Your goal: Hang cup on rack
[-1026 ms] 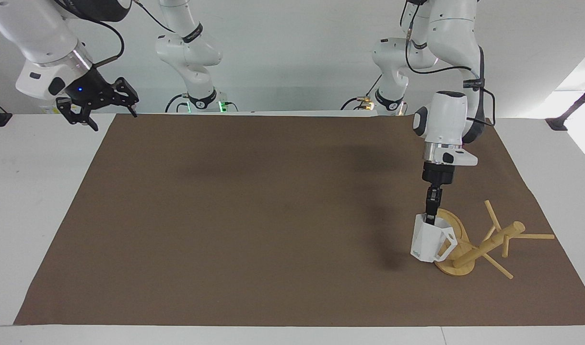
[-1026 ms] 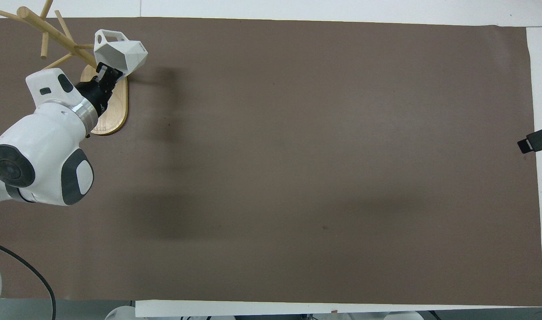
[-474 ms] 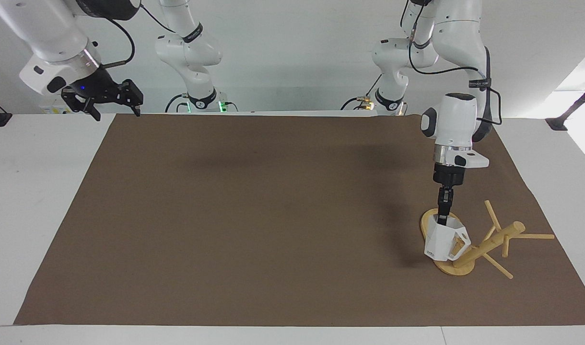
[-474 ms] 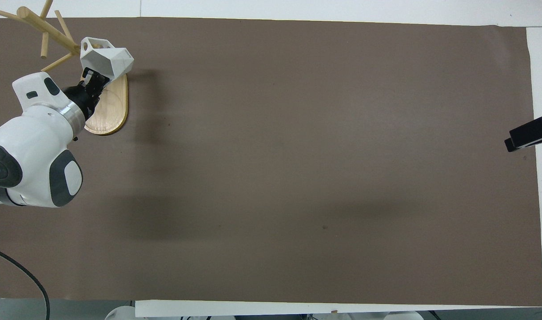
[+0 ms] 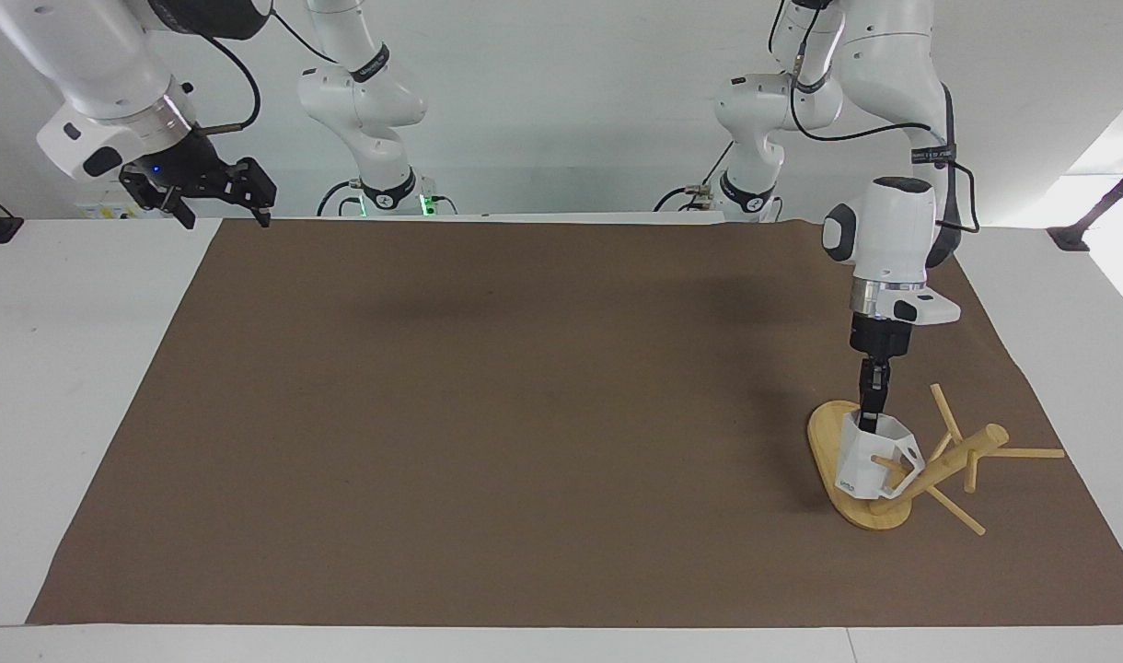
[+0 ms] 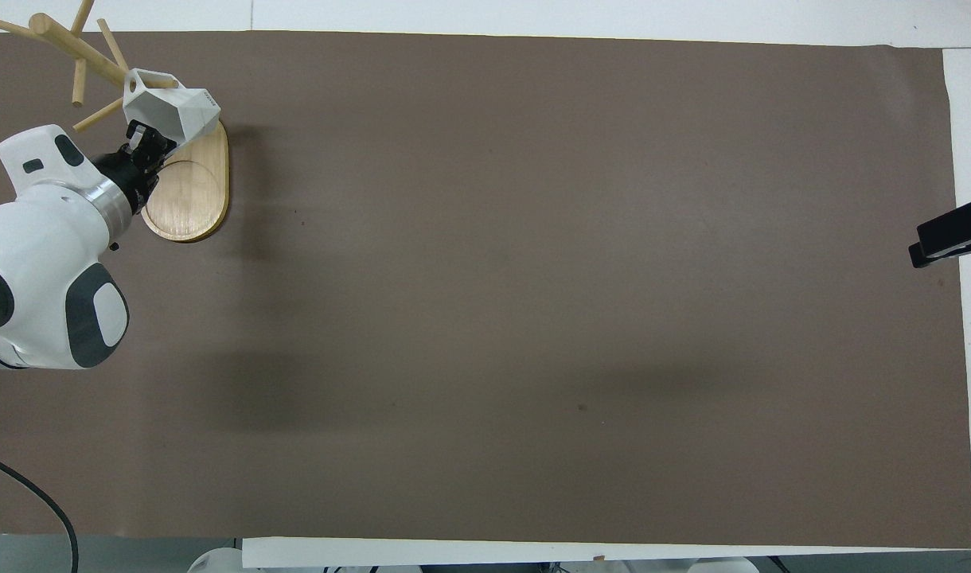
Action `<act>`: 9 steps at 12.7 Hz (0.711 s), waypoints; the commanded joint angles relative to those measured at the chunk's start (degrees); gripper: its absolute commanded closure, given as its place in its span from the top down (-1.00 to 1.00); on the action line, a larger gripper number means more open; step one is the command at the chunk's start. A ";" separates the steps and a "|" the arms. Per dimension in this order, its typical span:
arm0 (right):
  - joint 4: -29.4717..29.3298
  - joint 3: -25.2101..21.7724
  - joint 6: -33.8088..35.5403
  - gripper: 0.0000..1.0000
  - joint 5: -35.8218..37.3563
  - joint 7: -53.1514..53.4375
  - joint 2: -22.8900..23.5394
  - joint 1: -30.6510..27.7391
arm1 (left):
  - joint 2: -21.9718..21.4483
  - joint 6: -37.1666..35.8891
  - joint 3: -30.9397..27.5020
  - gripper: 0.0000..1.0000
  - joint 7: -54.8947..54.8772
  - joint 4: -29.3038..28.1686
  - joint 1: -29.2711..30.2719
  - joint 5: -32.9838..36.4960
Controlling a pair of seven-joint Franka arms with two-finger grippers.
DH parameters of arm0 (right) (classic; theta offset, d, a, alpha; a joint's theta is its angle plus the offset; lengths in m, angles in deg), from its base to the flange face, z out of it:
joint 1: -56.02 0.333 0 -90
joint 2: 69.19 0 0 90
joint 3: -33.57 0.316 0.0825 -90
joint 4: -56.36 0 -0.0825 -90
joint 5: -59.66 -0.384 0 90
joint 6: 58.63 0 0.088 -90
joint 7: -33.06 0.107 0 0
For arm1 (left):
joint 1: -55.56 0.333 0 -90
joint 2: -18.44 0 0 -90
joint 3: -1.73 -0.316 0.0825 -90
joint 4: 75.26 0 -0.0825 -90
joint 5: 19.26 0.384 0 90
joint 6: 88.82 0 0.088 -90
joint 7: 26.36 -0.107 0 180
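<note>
The white faceted cup (image 5: 858,463) hangs upright from my left gripper (image 5: 869,420), which is shut on its rim, over the oval base of the bamboo rack (image 5: 830,433). A thin peg (image 5: 885,461) pokes into the cup's loop handle, beside the thick post (image 5: 948,465). In the overhead view the cup (image 6: 179,118) sits over the base's end farther from the robots (image 6: 191,199), its handle around a peg, with the left gripper (image 6: 141,137) at its rim. My right gripper (image 5: 219,204) waits open in the air over the right arm's end of the table; only its tip shows in the overhead view (image 6: 950,239).
A brown mat (image 5: 525,414) covers most of the white table. The rack's other pegs (image 5: 1026,453) stick out toward the left arm's end of the mat.
My left gripper has carried the cup toward the rack's post and lower, so a peg now enters its handle. The right gripper has turned.
</note>
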 commanded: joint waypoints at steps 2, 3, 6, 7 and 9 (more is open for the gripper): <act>0.39 0.54 1.26 1.00 1.23 1.58 -0.40 -0.36 | -1.46 -12.09 0.39 1.00 0.76 3.44 0.95 1.07; 0.57 0.54 1.26 1.00 1.14 1.66 -0.49 -0.36 | -1.29 -14.73 0.39 1.00 0.85 4.85 0.69 0.99; 0.83 0.54 1.18 1.00 1.14 1.49 -0.75 -0.53 | -2.16 -23.52 0.39 1.00 0.07 10.04 0.60 1.07; 0.92 0.54 1.18 1.00 1.14 1.40 -0.75 -0.53 | -3.55 -25.89 0.39 1.00 0.06 11.10 0.60 1.07; 1.01 0.54 1.18 1.00 1.14 1.40 -0.84 -0.53 | -6.63 -36.84 0.39 0.99 -5.60 14.16 0.69 1.34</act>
